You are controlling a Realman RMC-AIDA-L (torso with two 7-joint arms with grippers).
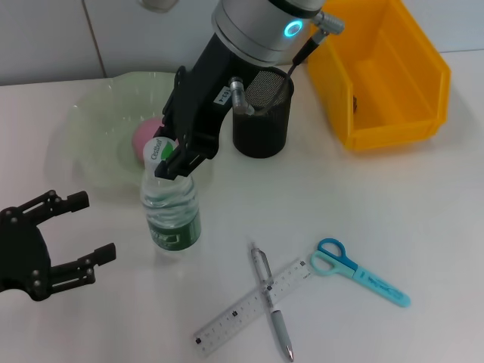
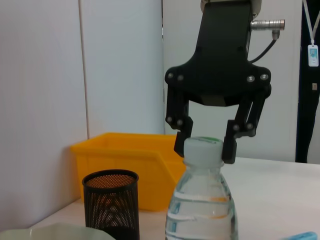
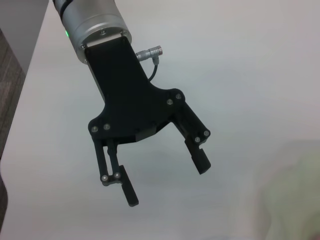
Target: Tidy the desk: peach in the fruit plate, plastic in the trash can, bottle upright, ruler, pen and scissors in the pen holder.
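- The small clear plastic water bottle [image 1: 171, 214] with a green label stands upright on the plain white surface [image 1: 378, 204], just in front of the wide, pale green, wavy-rimmed fruit plate [image 1: 94, 132].
- The right gripper [image 1: 172, 161] reaches down over the bottle; in the head view its 2 black fingers sit at the white cap.
- The left wrist view shows this more plainly: the right gripper [image 2: 205, 146] has a finger pad on each side of the cap, touching it, so it grips the bottle at the top. Water fills the bottle up to the shoulder.
- The left gripper [image 1: 87, 229] hovers low at the near left, well apart from the bottle, fingers spread wide and holding nothing. The right wrist view shows the same gripper [image 3: 167, 181] over bare surface.
- Only the head view shows the rest: the round pink peach [image 1: 144, 140] lies in the fruit plate, partly hidden by the right arm.
- The black wire-mesh pen holder [image 1: 262, 121] stands beside the bright yellow rectangular trash can [image 1: 393, 83].
- The slim silver-grey pen [image 1: 272, 302] and the flat clear plastic ruler [image 1: 242, 311] lie crossed on the near surface, with the light blue scissors [image 1: 359, 271] just to their right.
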